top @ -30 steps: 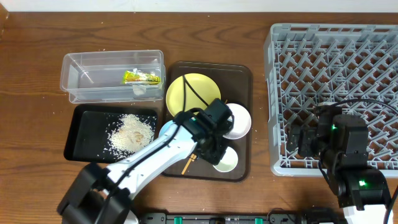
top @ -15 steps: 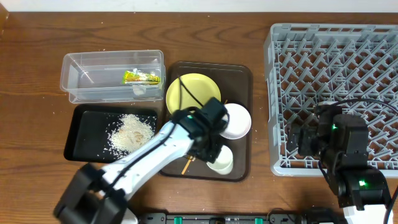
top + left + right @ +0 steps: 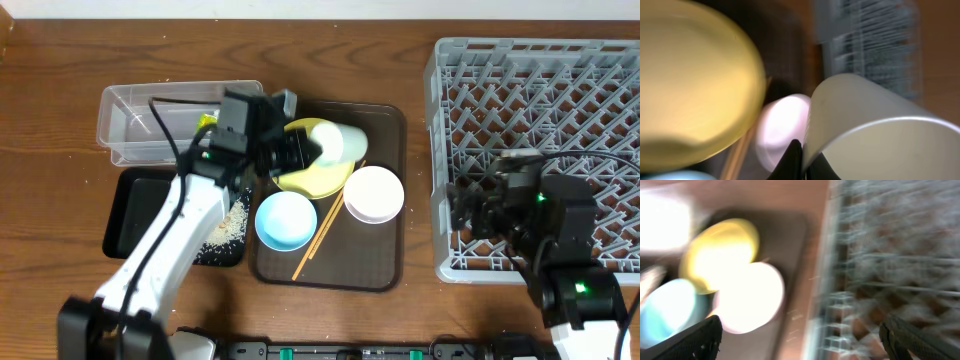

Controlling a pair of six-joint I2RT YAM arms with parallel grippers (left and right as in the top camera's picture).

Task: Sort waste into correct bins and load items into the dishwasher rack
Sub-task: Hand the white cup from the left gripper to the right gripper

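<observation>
The small pale green cup [image 3: 340, 143] lies tipped on its side over the round yellow plate [image 3: 312, 178], and the left gripper [image 3: 303, 150] has its jaws closed tight on the cup's wall at the rim. On the brown serving tray [image 3: 385, 268] the light blue bowl [image 3: 285, 220] and the white bowl [image 3: 373, 193] sit near each other with the chopsticks [image 3: 322, 232] slanting between them. The clear tub [image 3: 140, 125] and the black tray [image 3: 130, 225] with rice [image 3: 235, 225] lie to the left. The dishwasher rack [image 3: 540, 100] stands to the right, with the right gripper [image 3: 468, 212] over its near left side. The left wrist view is blurred: the dark fingers [image 3: 794, 159] nip the rim of the cup [image 3: 875, 130], with the plate [image 3: 690, 85] and white bowl [image 3: 782, 125] behind. In the right wrist view, heavily blurred, the right gripper [image 3: 800, 342] has its jaws spread wide with nothing between them, and the rack [image 3: 880, 270] lies beyond.
</observation>
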